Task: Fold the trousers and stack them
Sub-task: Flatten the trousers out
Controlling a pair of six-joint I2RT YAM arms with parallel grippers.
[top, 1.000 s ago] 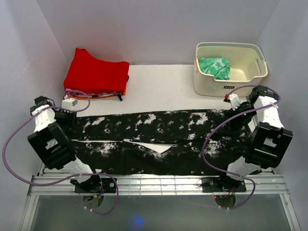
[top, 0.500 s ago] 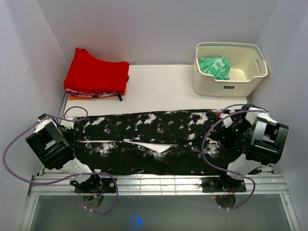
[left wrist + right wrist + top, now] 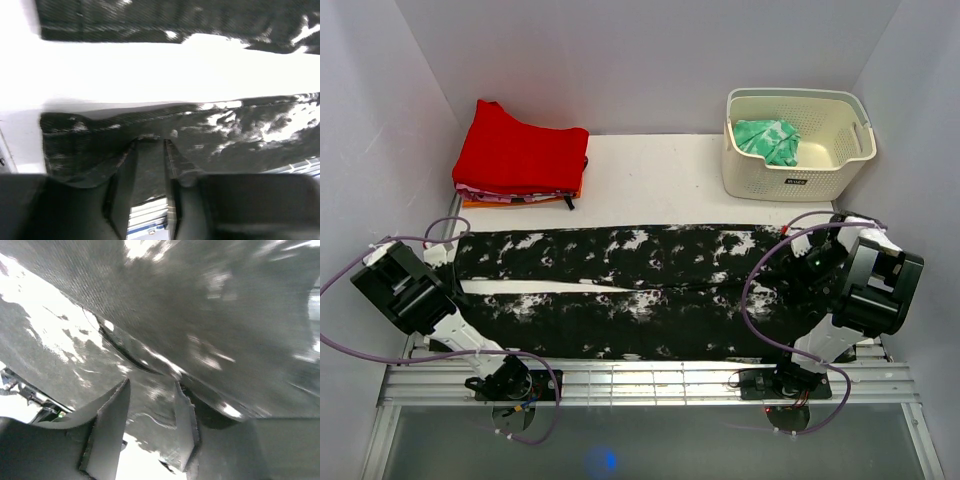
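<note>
Top external showed the trousers point(image 3: 620, 285) spread lengthwise across the near half of the table point(image 3: 650, 180), two legs as parallel bands, a thin strip of bare table between them on the left and the legs joined on the right. You had one arm at each end of the near band. My read: gripping both ends will keep that leg taut and level, so it can be carried over the far leg in one lengthwise fold without sagging in the middle. The fold was not yet made; both legs lay flat. The folded red garments point(image 3: 520, 155) sat at the far left and the basket point(image 3: 760, 180) with the green cloth point(image 3: 768, 140) at the far right, both well apart from the trousers, so there was room to fold away from you. Top external hid the fingertips under the arm bodies, so it gave nothing on grip. Left wrist did: the left gripper point(image 3: 150, 145) had its jaws open over the hem end of the near leg, with dark cloth lying flat beneath both fingers, and the far leg lay untouched across the white gap. Right wrist was blurred and very close, but the right gripper point(image 3: 151, 385) had splattered fabric running between its jaws, which stood a bit wider, and cloth draped above the lens. That looked like open jaws over a thicker fold near the joined end. Neither wrist view showed the other arm.
</note>
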